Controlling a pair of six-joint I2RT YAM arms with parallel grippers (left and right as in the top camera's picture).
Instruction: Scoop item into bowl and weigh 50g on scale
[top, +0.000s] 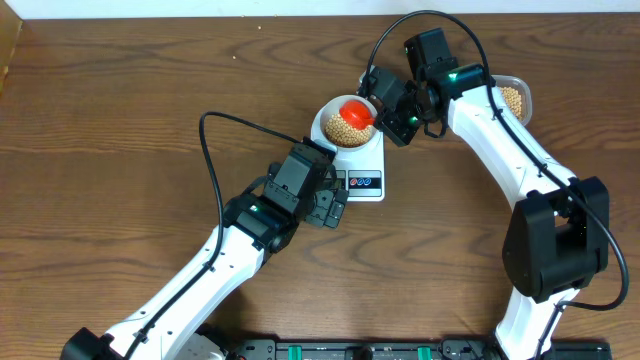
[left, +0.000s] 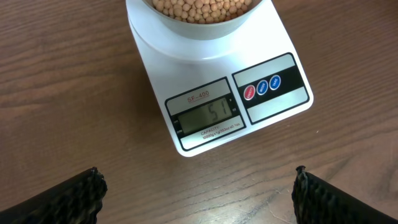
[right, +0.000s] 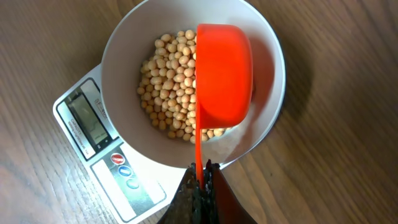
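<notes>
The pale bowl (top: 330, 118) stands on the white scale (top: 362, 168) and holds tan beans (top: 342, 128). My right gripper (top: 398, 118) is shut on the handle of a red scoop (top: 356, 110), whose cup is tipped sideways over the bowl. In the right wrist view the scoop (right: 222, 73) is turned on edge above the beans (right: 166, 84) in the bowl (right: 121, 81), with my fingers (right: 200, 177) clamped on its thin handle. My left gripper (left: 198, 193) is open and empty over the table just in front of the scale (left: 205, 62); its display (left: 205, 117) reads about 51.
A clear plastic tub (top: 514, 97) with more beans stands at the back right, behind my right arm. The scale's red and blue buttons (left: 262, 87) face my left gripper. Cables loop above both arms.
</notes>
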